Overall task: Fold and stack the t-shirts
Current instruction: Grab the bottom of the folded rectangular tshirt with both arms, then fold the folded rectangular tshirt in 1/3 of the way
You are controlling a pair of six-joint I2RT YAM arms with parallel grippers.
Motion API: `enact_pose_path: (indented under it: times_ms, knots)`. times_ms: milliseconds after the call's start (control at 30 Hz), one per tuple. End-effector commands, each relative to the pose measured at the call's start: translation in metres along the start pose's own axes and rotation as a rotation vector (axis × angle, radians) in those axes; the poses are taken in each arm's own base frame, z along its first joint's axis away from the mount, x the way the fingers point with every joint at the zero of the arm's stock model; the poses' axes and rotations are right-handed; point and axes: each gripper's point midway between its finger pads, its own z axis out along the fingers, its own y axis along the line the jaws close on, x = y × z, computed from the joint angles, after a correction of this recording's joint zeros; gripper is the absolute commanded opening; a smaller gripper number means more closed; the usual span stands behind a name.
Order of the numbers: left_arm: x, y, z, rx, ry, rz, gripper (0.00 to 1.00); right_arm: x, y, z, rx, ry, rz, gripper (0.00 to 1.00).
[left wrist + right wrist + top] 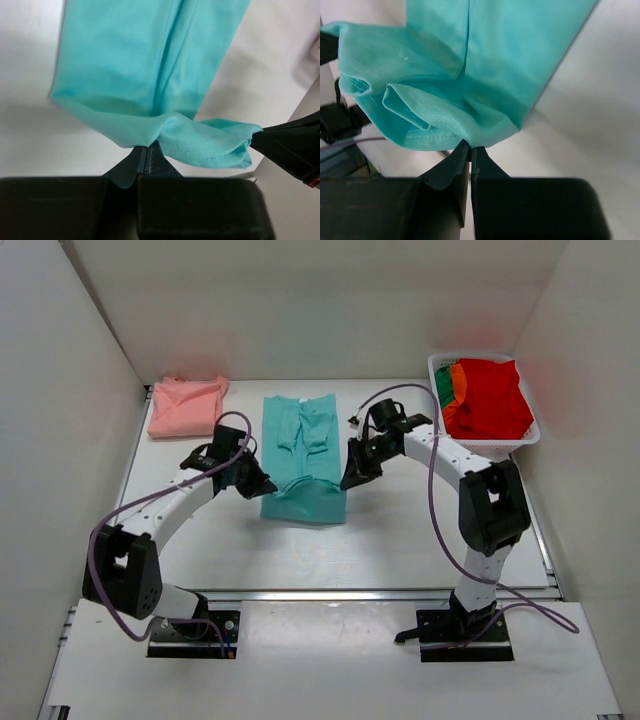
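A teal t-shirt lies lengthwise in the middle of the table, its near end lifted and doubled over. My left gripper is shut on the shirt's near left corner. My right gripper is shut on the near right corner. A folded salmon pink t-shirt lies at the far left. A red t-shirt fills the white basket at the far right, with orange and green cloth showing at its left side.
White walls close in the table on the left, back and right. A metal rail runs along the table's near edge. Purple cables loop over both arms.
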Motion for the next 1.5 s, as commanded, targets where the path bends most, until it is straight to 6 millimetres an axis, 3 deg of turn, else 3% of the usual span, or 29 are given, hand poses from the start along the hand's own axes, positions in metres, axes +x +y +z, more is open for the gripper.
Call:
enact_pose_path:
  times_ms: [0,67,300,733,833,867,900,967,1033,1100,1133,1200,1233,1300,1367,1400,1467]
  knots:
    - [-0.035,-0.021,0.001,0.029,-0.073,0.017,0.00,-0.025,-0.006,-0.003,0.030,-0.007,0.006,0.00]
    - [-0.050,-0.028,0.004,0.030,-0.095,0.003,0.00,-0.047,-0.009,-0.002,0.023,-0.035,0.011,0.00]
    - [-0.080,-0.026,0.030,-0.006,-0.108,-0.062,0.01,-0.096,-0.015,0.003,0.000,-0.091,0.022,0.00]
    - [-0.121,-0.013,0.058,-0.014,-0.156,-0.126,0.04,-0.147,-0.034,0.016,-0.037,-0.153,0.061,0.00]
    - [-0.130,-0.017,0.072,0.021,-0.153,-0.129,0.14,-0.163,-0.040,0.019,-0.034,-0.184,0.064,0.00]
    - [-0.131,-0.018,0.080,0.039,-0.130,-0.132,0.25,-0.170,-0.043,0.019,-0.033,-0.201,0.062,0.00]
    - [-0.139,-0.031,0.081,0.104,-0.135,-0.122,0.35,-0.172,-0.049,0.022,-0.027,-0.205,0.073,0.00]
    - [-0.161,-0.037,0.090,0.161,-0.167,-0.137,0.46,-0.188,-0.052,0.018,-0.024,-0.271,0.072,0.17]
    - [-0.176,-0.045,0.086,0.229,-0.242,-0.144,0.56,-0.198,-0.052,0.010,-0.030,-0.319,0.055,0.31]
    - [-0.197,-0.066,0.060,0.356,-0.362,-0.146,0.49,-0.211,-0.053,-0.003,-0.038,-0.379,0.041,0.36]
    - [-0.196,-0.061,0.061,0.356,-0.377,-0.165,0.44,-0.215,-0.050,-0.014,-0.042,-0.404,0.044,0.38]
    - [-0.194,-0.065,0.042,0.382,-0.403,-0.144,0.41,-0.216,-0.050,-0.026,-0.044,-0.421,0.051,0.40]
    - [-0.184,-0.054,0.047,0.344,-0.386,-0.156,0.42,-0.214,-0.046,-0.036,-0.038,-0.434,0.050,0.41]
    - [-0.164,-0.053,0.033,0.339,-0.376,-0.120,0.44,-0.203,-0.049,-0.043,0.005,-0.437,0.071,0.41]
    - [-0.133,-0.031,0.037,0.250,-0.335,-0.101,0.46,-0.172,-0.051,-0.048,0.036,-0.421,0.115,0.39]
    - [-0.124,-0.026,0.031,0.223,-0.336,-0.069,0.46,-0.170,-0.056,-0.050,0.078,-0.447,0.118,0.38]
    - [-0.090,0.011,0.037,0.074,-0.326,-0.062,0.46,-0.127,-0.066,-0.044,0.172,-0.455,0.166,0.35]
